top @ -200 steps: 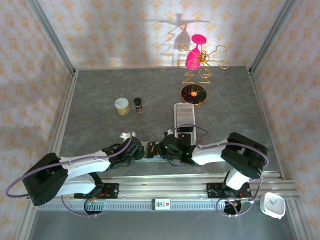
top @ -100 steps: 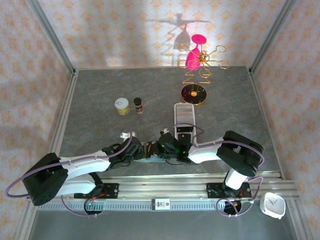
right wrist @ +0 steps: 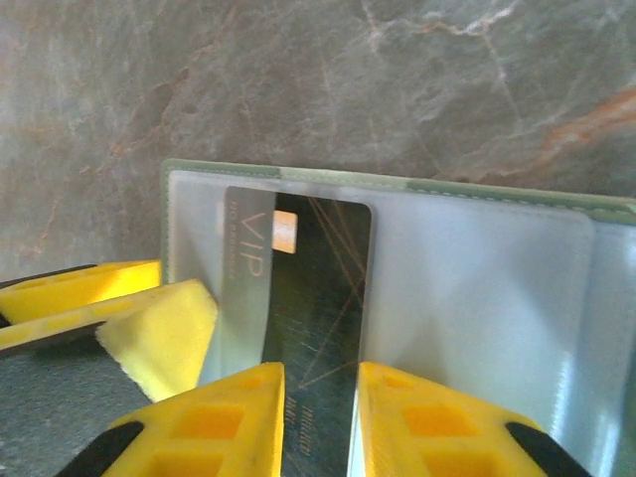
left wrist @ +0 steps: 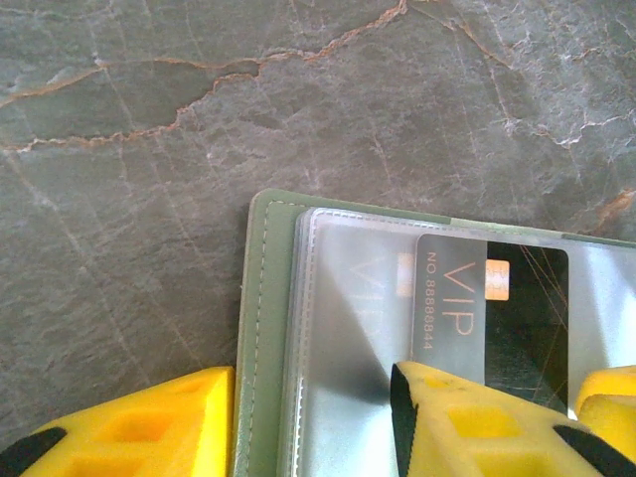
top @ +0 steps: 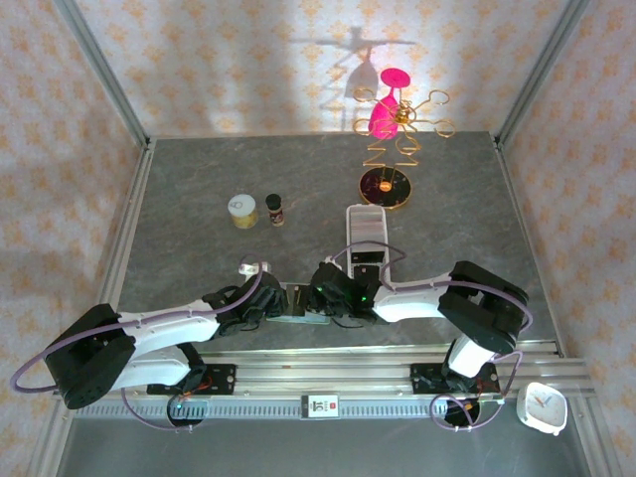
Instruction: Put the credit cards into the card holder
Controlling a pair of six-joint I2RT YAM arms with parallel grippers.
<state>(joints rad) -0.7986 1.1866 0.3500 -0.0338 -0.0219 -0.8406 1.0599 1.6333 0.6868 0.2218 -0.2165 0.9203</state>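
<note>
The sage-green card holder (left wrist: 263, 298) (right wrist: 477, 187) lies open on the table (top: 298, 304), clear sleeves up. A dark credit card (right wrist: 318, 288) (left wrist: 522, 308) with a silvery VIP band rests flat on the sleeves; whether it is inside a pocket I cannot tell. Another card (left wrist: 383, 283) shows faintly through the frosted plastic. My right gripper (right wrist: 320, 373) (top: 325, 295) is open, a finger on either side of the dark card's near end. My left gripper (left wrist: 313, 388) (top: 270, 301) is open astride the holder's left edge, with one of its fingers (right wrist: 159, 333) on the sleeve.
A long white perforated tray (top: 366, 234) stands just behind the right gripper. Farther back are a yellow jar (top: 241, 210), a small dark bottle (top: 275, 208) and a gold wire stand (top: 390, 179) with a pink piece. A white clock (top: 542, 407) sits off the table's front right.
My right gripper moved slightly down over the holder, and its jaws have parted from shut to a narrow gap around the card. The left gripper has stayed put.
</note>
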